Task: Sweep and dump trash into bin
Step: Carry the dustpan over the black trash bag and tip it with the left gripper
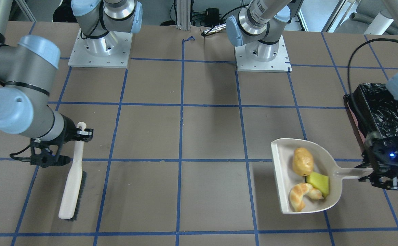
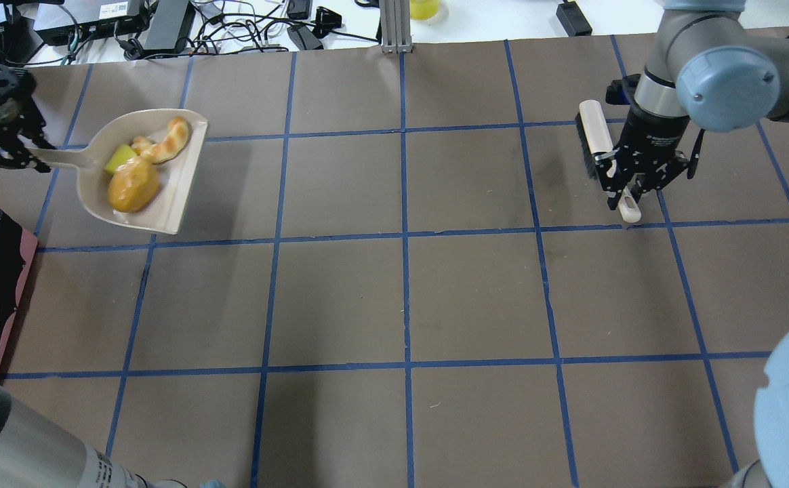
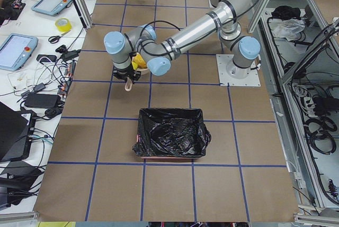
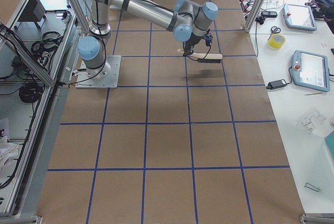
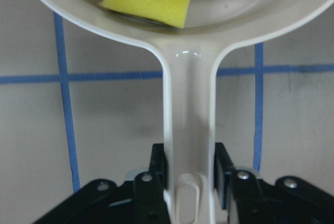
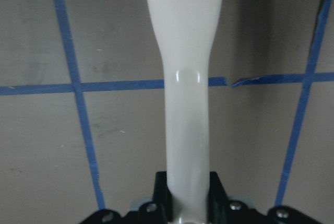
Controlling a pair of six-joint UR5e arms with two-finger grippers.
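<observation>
Table [image 1: 206,136]: brown paper with a blue tape grid, and it carries just the bin.

Bin [image 3: 169,134]: pink box with a black bag liner, at the robot's-left end of the table. It's near the dustpan but not touching it, and sits on the robot's side of it. Mouth is open and wide, so it's an easy target.

Dustpan [image 1: 282,171]: beige scoop holding all three trash items. Left claw [image 5: 190,172] is closed on the handle, at the tail end by the hang slot. Pan looks stiff and light. The load sits well ahead of the grip and the handle is smooth plastic, so I'd expect it to want to twist or droop. Keep your grip there, carry it level, and tip only once the lip is over the liner.

Brush [image 1: 73,181]: beige with dark bristles, far side of the table from the pan. Right claw [image 6: 188,182] is clamped on its narrow handle end. The bristles don't touch the table.

Potato [image 1: 303,161]: in the pan, nearer the robot. It's rounded, so it probably rolls first on tilt.

Croissant [image 1: 301,195]: by the pan's far wall, one end against the sponge. It's curved and may hang up on the wall.

Sponge wedge [image 1: 318,182]: back of the pan by the handle root. It's soft and very light, may cling, and likely drops last.
</observation>
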